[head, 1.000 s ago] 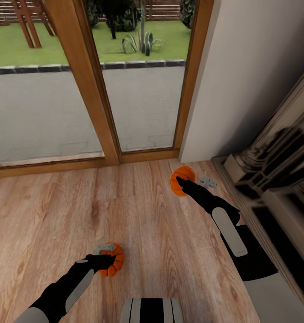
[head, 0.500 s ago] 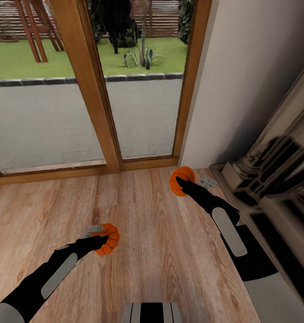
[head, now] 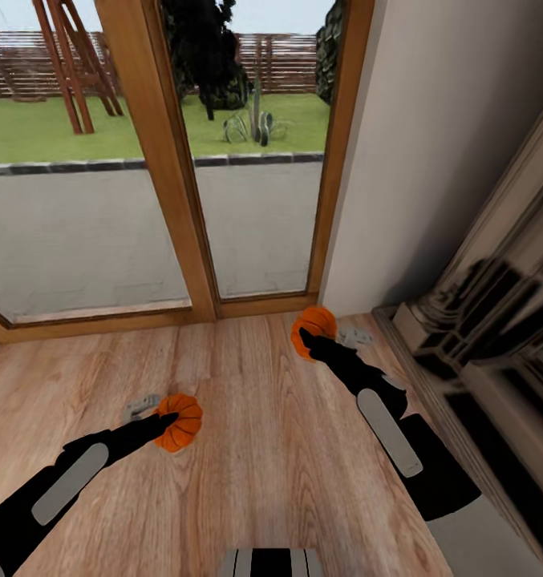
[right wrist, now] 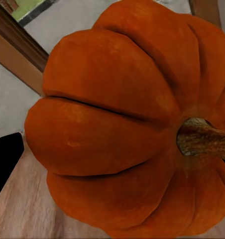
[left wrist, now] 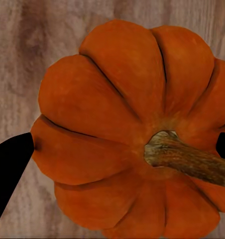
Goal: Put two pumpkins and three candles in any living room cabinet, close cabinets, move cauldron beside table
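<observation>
Two ribbed orange pumpkins are held above the light wood plank floor. My left gripper is shut on the left pumpkin. In the left wrist view this pumpkin shows its brown stem, with a black fingertip against each side. My right gripper is shut on the right pumpkin, close to the corner between glass door and wall. The right wrist view looks at that pumpkin from very near, with one black fingertip beside it.
Wood-framed glass doors stand ahead, with a paved terrace and lawn beyond. A white wall runs on the right. A dark glossy moulded structure lines the floor's right edge. My base is at the bottom.
The camera has tilted up, showing more garden. My left arm has carried its pumpkin forward and left. The right arm and its pumpkin have shifted slightly left.
</observation>
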You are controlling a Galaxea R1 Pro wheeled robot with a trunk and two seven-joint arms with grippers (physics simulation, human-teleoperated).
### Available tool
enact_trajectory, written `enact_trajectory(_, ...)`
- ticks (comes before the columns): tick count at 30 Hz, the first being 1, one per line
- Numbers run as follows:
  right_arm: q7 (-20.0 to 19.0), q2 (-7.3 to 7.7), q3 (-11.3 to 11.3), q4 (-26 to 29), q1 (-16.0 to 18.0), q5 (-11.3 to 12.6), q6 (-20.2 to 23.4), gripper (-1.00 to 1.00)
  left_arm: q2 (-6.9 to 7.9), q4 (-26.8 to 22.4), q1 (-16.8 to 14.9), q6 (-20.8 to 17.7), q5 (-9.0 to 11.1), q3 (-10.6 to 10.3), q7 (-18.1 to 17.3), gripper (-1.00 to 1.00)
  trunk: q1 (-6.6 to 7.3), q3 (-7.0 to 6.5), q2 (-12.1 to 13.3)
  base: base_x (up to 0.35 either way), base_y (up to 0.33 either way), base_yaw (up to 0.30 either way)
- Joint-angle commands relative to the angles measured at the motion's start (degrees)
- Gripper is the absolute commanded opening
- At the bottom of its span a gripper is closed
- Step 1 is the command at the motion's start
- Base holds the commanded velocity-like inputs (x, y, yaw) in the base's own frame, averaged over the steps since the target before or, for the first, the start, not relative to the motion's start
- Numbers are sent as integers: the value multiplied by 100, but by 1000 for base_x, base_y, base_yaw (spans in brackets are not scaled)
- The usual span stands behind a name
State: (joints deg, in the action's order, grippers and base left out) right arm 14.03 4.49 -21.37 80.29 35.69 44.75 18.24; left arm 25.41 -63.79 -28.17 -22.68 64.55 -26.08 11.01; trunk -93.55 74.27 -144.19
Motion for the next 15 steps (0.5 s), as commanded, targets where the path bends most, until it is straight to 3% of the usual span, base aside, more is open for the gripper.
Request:
enact_trajectory(1,53,7,-34,7,2,47,-28,-100,7,10,-4,1,78,-18,49,-100,3,-18,0,0,0,0)
enact_trajectory(6,49,16,-68,7,-9,46,-95,-100,16,241,-4,0,84,-11,42,-100,16,-129,6,-5,0,0)
enact_trajectory(15,33,17,-69,4,-18,44,-101,-100,26,417,-4,9,110,-2,16,-100,39,-328,18,-256,144,0)
